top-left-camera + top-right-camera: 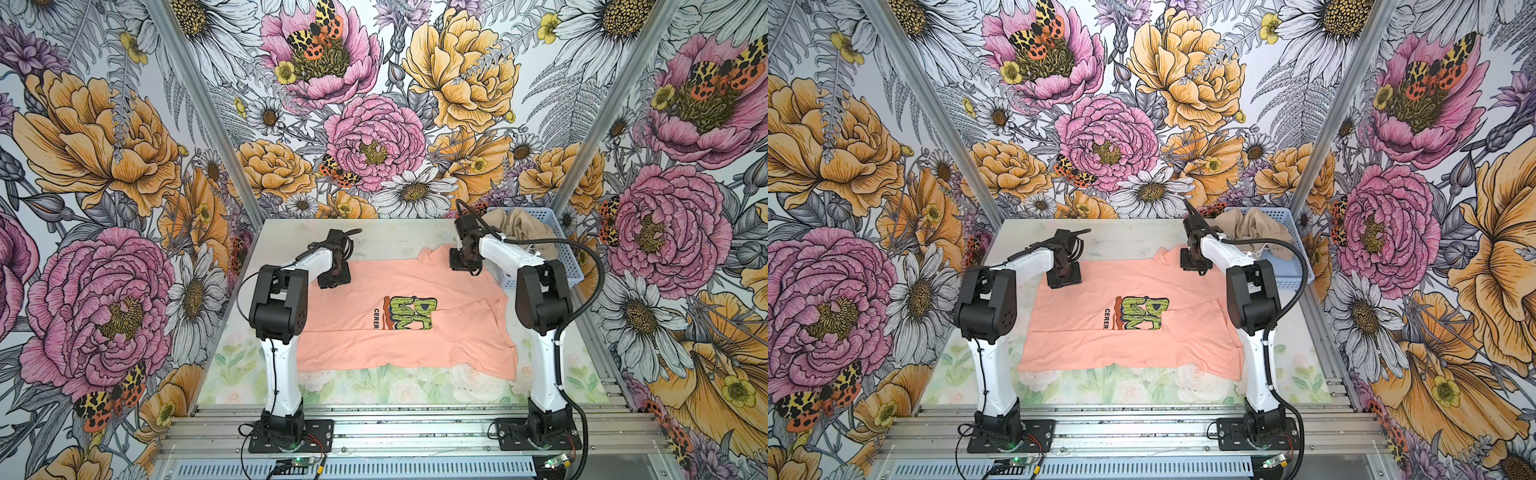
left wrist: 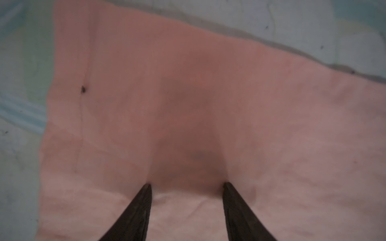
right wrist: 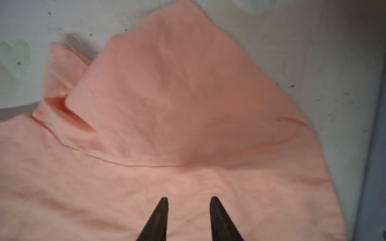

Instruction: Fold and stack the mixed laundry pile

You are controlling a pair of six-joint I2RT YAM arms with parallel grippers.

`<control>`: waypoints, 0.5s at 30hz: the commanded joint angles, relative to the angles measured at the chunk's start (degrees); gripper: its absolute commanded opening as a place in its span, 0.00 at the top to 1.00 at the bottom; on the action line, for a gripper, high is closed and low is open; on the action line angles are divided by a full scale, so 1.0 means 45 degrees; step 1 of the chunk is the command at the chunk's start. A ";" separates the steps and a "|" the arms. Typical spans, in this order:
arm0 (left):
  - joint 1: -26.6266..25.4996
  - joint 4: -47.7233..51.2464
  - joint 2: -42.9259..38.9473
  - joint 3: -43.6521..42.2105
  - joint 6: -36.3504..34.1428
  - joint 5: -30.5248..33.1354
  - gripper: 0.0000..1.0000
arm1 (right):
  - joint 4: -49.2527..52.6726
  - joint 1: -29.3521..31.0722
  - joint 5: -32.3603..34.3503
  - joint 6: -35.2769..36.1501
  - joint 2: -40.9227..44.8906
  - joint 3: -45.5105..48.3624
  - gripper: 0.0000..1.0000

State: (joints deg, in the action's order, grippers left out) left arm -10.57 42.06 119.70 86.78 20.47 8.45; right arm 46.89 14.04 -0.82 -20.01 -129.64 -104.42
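Top views both show the table (image 1: pixel 374 237) with the salmon T-shirt (image 1: pixel 374 345) spread flat over its middle, between my two arms. The shirt's long axis runs left to right across the table. Its graphic (image 1: pixel 409 312) faces up and lies turned sideways to the camera. The stitched hem (image 2: pixel 80 129) is at the left end and a folded sleeve flap (image 3: pixel 177 94) sits at the far right corner, so I read the shirt as pointing shoulders-right. The near edge is wavy and the right side is rumpled.

A light blue basket (image 1: pixel 536 216) stands at the far right corner of the table, just beside the shirt. The beige garment (image 1: pixel 523 232) is bunched inside it. Its white drawstring (image 1: pixel 1258 249) hangs on the near side.

In the left wrist view the left gripper (image 2: pixel 187 184) is at the shirt's far left corner. Its jaws are wide apart, with the tips down on the cloth and flat fabric between them, nothing pinched.

In the right wrist view the right gripper (image 3: pixel 189 198) is at the far right corner, just short of the sleeve flap. Its jaws are apart with a narrower gap, and it grips nothing.
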 commanded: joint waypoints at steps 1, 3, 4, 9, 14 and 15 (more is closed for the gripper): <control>0.0188 0.0507 -0.0005 -0.0211 0.0030 -0.0361 0.51 | -0.0034 0.0075 -0.0567 0.0029 -0.0404 -0.0318 0.64; 0.0198 0.0706 -0.0272 -0.0844 0.0191 -0.0444 0.54 | 0.0208 0.0219 -0.0647 0.0140 -0.0400 0.0143 0.64; 0.0176 0.0793 -0.0407 -0.1164 0.0267 -0.0478 0.55 | 0.0287 0.0290 -0.0672 0.0192 -0.0273 0.0419 0.64; 0.0091 0.0826 -0.1389 -0.3272 0.0702 -0.0723 0.58 | 0.0320 0.0794 -0.0591 0.0456 0.0908 0.2881 0.64; -0.0124 0.0832 -0.2603 -0.5097 0.1204 -0.0759 0.59 | 0.0321 0.1209 -0.0531 0.0476 0.2018 0.4801 0.64; -0.0174 0.0846 -0.2905 -0.5401 0.1350 -0.0810 0.59 | 0.0322 0.1297 -0.0521 0.0478 0.2224 0.5137 0.65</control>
State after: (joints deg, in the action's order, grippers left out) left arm -10.76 39.83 106.91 67.68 23.79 7.31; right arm 42.74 18.72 -2.22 -18.26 -119.55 -86.26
